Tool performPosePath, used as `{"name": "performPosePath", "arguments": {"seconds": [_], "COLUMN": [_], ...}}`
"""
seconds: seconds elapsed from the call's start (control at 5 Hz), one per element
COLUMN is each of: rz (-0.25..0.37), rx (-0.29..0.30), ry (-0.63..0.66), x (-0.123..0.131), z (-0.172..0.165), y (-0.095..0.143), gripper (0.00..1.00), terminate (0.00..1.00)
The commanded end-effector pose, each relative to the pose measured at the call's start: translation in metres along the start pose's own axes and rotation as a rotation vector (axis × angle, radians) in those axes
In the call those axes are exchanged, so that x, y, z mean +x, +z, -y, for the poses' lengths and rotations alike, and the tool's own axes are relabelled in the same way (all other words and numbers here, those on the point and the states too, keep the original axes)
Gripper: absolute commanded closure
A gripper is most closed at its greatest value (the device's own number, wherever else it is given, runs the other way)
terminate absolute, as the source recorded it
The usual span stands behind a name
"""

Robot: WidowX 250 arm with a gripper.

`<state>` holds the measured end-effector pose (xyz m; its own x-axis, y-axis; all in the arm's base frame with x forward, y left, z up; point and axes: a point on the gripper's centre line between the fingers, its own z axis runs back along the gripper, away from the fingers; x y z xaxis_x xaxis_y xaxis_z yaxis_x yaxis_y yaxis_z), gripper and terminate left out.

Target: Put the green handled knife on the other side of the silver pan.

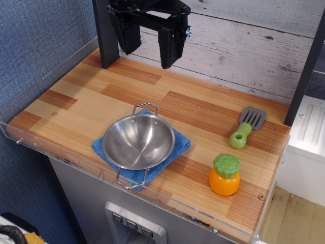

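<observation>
Wooden counter (76,109), camera looking down at an angle. Far left of the surface bare. Gripper (150,48) hangs high at the back, left of centre, jaws apart and holding nothing, well clear of everything below. Under and in front of it the silver pan (138,141) sits upright on a blue cloth (179,146), wire loop handles pointing to the back and to the front edge; pan is empty. Right of the pan, well apart from it, the green handled knife (246,127) lies flat near the right rear of the counter, grey slotted head toward the wall, handle toward the front. Orange toy with green top (225,175) stands in front of it, near but not touching. Judgement: knife looks like light, rigid plastic, unlikely to deform; smooth handle may slip. Best grasp is across the chunky handle, the thin flat head offering little to pinch. Target is the open wood left of the pan.
</observation>
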<state>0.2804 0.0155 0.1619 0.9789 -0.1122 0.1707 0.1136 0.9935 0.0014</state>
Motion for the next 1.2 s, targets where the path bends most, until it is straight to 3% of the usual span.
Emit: {"name": "performPosePath", "arguments": {"seconds": [0.0, 0.2, 0.6, 0.8, 1.0], "rz": [0.0, -0.016, -0.017, -0.112, -0.151], "rx": [0.0, -0.028, -0.028, -0.006, 0.031], "ry": [0.0, -0.022, -0.028, 0.111, 0.12], "x": [0.0, 0.007, 0.0, 0.004, 0.008], "z": [0.0, 0.013, 0.042, 0.059, 0.062], "y": [0.0, -0.016, -0.021, -0.048, -0.064], "gripper": [0.0, 0.0, 0.0, 0.0, 0.0], "terminate": [0.0, 0.0, 0.0, 0.0, 0.0]}}
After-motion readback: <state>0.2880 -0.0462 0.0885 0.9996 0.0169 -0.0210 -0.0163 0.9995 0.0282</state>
